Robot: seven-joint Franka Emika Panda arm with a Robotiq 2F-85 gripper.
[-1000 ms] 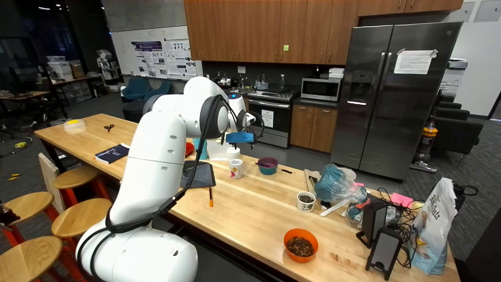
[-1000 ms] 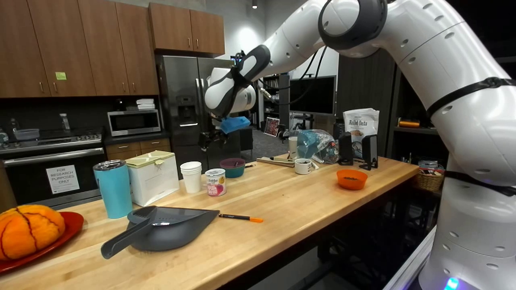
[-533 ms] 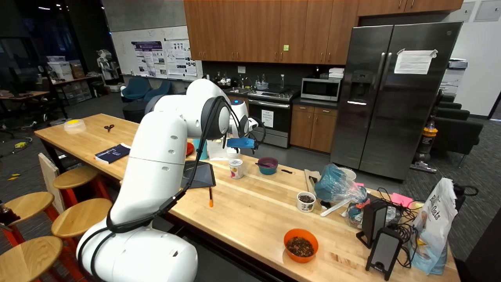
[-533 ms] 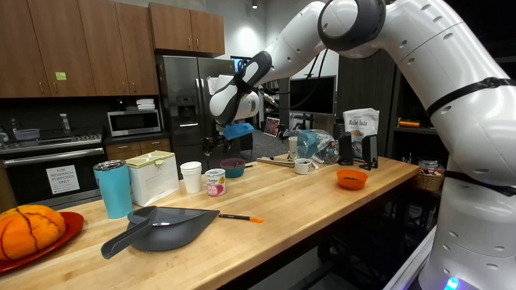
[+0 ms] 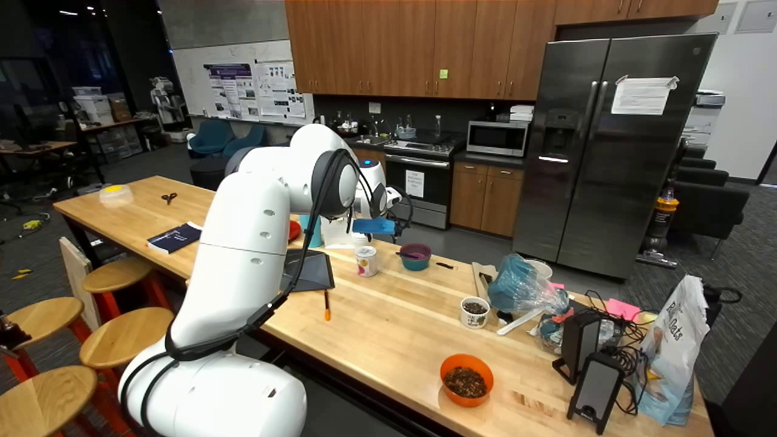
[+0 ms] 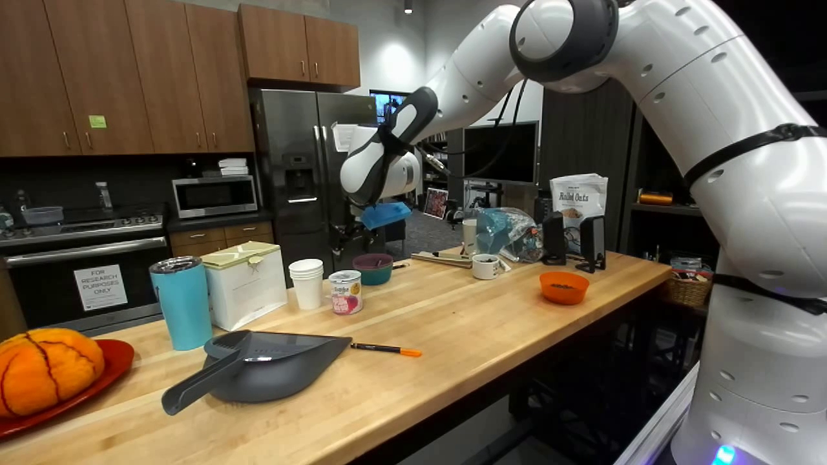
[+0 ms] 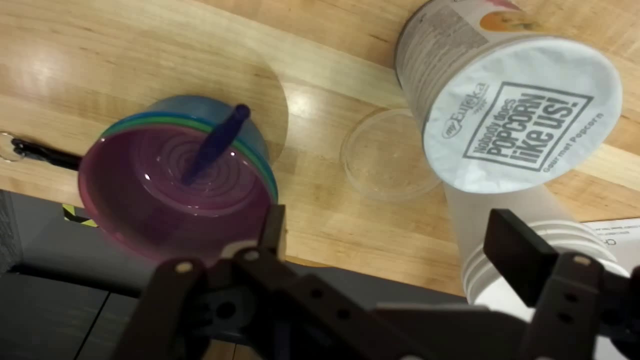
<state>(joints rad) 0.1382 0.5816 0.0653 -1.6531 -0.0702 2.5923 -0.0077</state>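
Observation:
My gripper (image 7: 392, 227) hangs open above the far edge of the wooden table, nothing between its fingers. A blue piece (image 6: 386, 215) is fixed to it. In the wrist view, the left finger overlaps the rim of a purple bowl (image 7: 135, 180), nested in green and blue ones; a dark blue utensil (image 7: 217, 142) rests inside. The right finger appears in front of stacked white cups (image 7: 480, 220). Whether either finger touches anything, I cannot tell. A popcorn can (image 7: 525, 120) with a white foil top stands beside the cups. Between can and bowls lies a clear round lid (image 7: 385, 160).
A white box (image 6: 249, 290), a turquoise tumbler (image 6: 182, 303) and a grey dustpan (image 6: 278, 371) stand near the cups. An orange-tipped pen (image 6: 386, 349) lies by the dustpan. Farther along are a small white cup (image 5: 474, 312), an orange bowl (image 5: 466, 380) and black speakers (image 5: 598, 388).
My gripper has moved a little lower, with hardly any shift to the side. Its jaws stay apart; the objects on the table have not moved.

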